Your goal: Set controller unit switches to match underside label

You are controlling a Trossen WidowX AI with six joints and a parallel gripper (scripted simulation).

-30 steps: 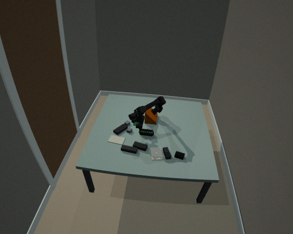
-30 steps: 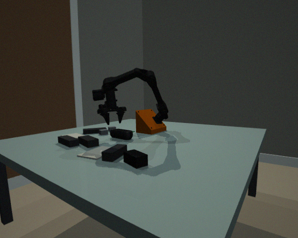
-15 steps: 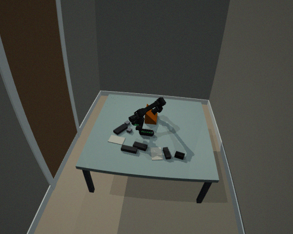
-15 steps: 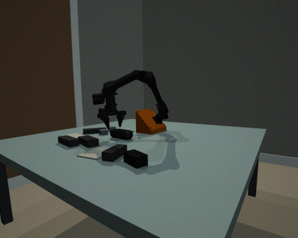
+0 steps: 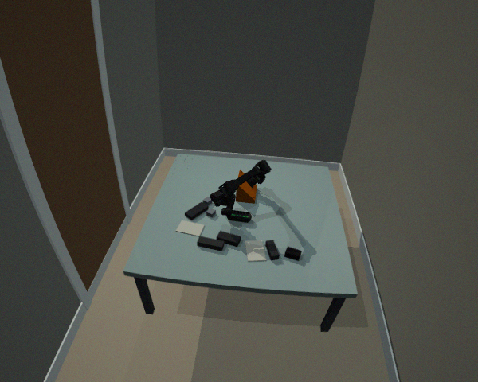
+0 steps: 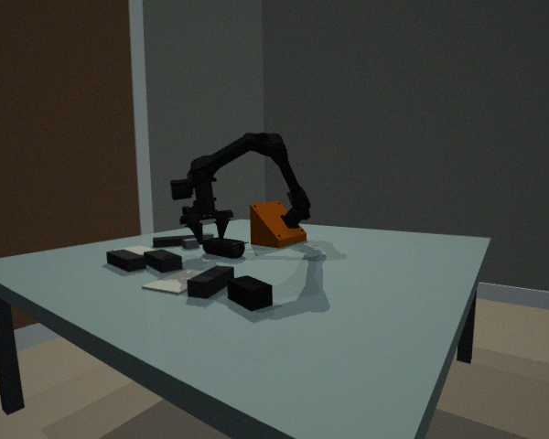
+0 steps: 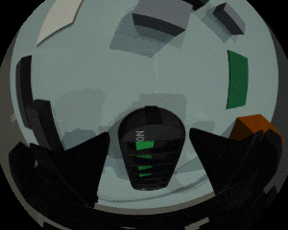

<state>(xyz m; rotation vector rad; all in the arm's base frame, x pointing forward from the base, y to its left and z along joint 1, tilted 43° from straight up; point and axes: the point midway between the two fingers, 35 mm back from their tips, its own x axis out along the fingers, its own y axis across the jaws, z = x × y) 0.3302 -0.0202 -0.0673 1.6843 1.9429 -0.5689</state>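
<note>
The gripper (image 6: 210, 240) (image 7: 151, 134) is open, its fingers standing on either side of the controller unit (image 5: 239, 216) (image 6: 223, 247) (image 7: 152, 144) with gaps visible in the wrist view. The unit lies on the worktop (image 5: 305, 213) (image 6: 360, 293) (image 7: 91, 72), switches upward, near the orange wedge (image 5: 245, 192) (image 6: 277, 227) (image 7: 255, 126). Green shows on several switches; individual settings appear too foreshortened to read reliably.

Small workshop or lab-like room, exact kind not certain: one pale blue-green bench (image 5: 305, 271) (image 6: 360, 340) on dark legs, beneath the open gripper (image 5: 229, 208) (image 6: 209, 238) (image 7: 151, 134). On the bench, near the gripper: one dark controller unit (image 5: 239, 216) (image 6: 223, 247) (image 7: 152, 126) with green-marked switches, assorted dark blocks (image 5: 229, 238) (image 6: 162, 261) (image 7: 46, 125), one orange wedge-shaped arm mount (image 5: 245, 194) (image 6: 265, 231) (image 7: 253, 126). Beyond it: plain grey walls (image 5: 252, 74) (image 6: 407, 118), pale skirting.
</note>
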